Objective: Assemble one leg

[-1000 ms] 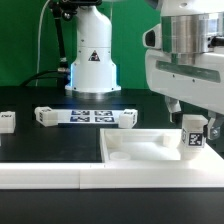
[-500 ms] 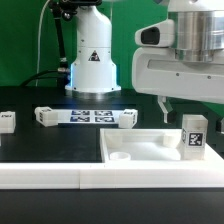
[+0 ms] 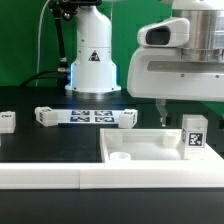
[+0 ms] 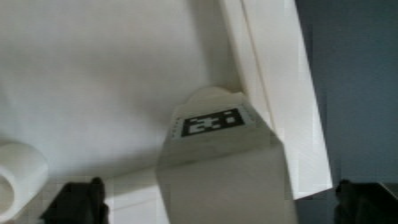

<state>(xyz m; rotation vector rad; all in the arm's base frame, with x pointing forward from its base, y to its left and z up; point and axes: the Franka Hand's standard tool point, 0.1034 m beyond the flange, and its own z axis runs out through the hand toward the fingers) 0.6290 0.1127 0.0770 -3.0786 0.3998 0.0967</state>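
The leg [image 3: 193, 133] is a small white post with a black-and-white tag on its face. It stands upright at the exterior view's right, on the near right corner of the large flat white piece [image 3: 140, 150]. My gripper [image 3: 192, 108] hangs open just above it, with one dark finger [image 3: 162, 110] showing to the leg's left. In the wrist view the leg [image 4: 222, 150] stands between my two fingertips [image 4: 80, 202], apart from both. My gripper [image 4: 222, 205] holds nothing.
The marker board [image 3: 85, 117] lies on the black table behind the flat piece. A small white part [image 3: 7, 121] lies at the exterior view's far left. The arm's white base [image 3: 92, 60] stands at the back. A round boss [image 3: 120, 156] sits in the flat piece.
My gripper has turned at about the same height over the last second. The leg has stayed upright in the same spot.
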